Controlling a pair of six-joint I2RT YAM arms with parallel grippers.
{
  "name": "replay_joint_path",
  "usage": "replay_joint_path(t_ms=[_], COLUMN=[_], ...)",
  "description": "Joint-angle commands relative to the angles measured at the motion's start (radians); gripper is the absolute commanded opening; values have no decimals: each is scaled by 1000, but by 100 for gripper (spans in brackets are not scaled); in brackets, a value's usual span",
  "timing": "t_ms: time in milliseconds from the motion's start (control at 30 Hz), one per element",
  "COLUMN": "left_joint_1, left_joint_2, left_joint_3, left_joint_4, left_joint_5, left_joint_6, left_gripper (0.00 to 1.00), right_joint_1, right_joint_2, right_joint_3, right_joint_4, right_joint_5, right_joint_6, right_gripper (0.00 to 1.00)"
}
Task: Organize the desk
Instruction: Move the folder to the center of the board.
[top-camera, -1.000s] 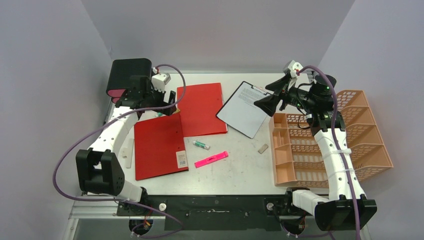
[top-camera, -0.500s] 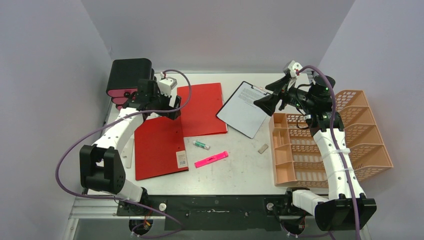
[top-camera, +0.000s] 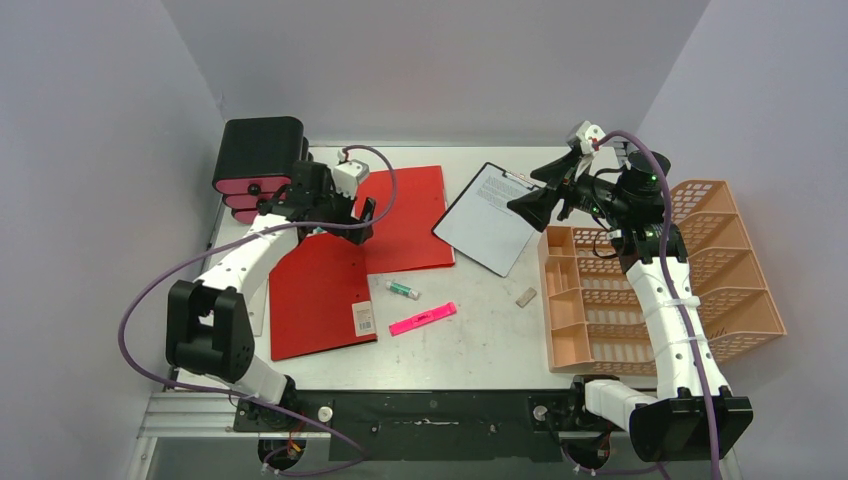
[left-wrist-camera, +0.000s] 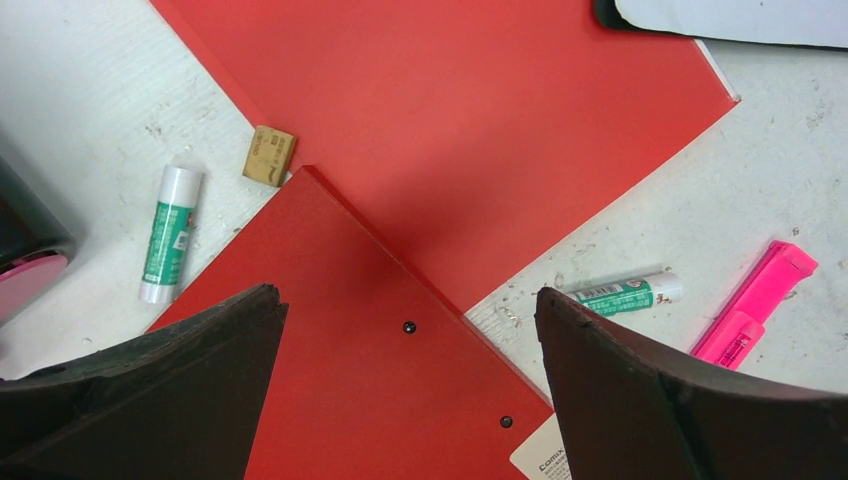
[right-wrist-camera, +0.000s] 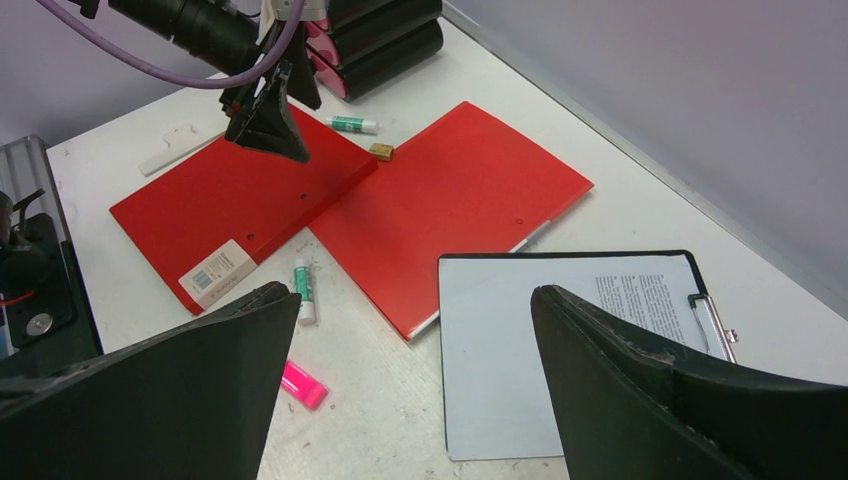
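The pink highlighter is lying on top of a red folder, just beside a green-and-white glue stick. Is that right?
Not quite. The pink highlighter lies on the bare white desk, not on a red folder. It is just beside the green-and-white glue stick. The top external view shows this.

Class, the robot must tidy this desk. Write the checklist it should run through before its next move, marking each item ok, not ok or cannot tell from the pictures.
1. The left gripper is open and empty: ok.
2. The right gripper is open and empty: ok.
3. The two folders lie apart: not ok. The near red folder overlaps a corner of the far red folder.
4. The tan eraser is clear of both folders: cannot tell. It lies right at their edges.
5. The orange file rack has free slots: ok, the slots in view look empty.
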Motion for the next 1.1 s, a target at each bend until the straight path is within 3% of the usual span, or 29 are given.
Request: replay_joint_path(t_ms=[0,700,867,1067], left_joint_1=[-28,-83,-107,-150], left_joint_2=[10,249,348,525], left_joint_3=[23,271,377,585], left_joint_4=[41,-39,-36,-133], left_joint_5=[-11,280,377,385], left_joint_6=[-1,-93,-146,-207], left_gripper=[96,96,96,96], right_joint_1=[3,4,2,0], right_joint_2=[-3,18,20,22], right_joint_3=[-1,-7,-7,-10], right_joint_4=[54,63,65,66], right_joint_5=[4,16,24,27], right_joint_6=[5,7,7,7], right_gripper=[90,90,90,90])
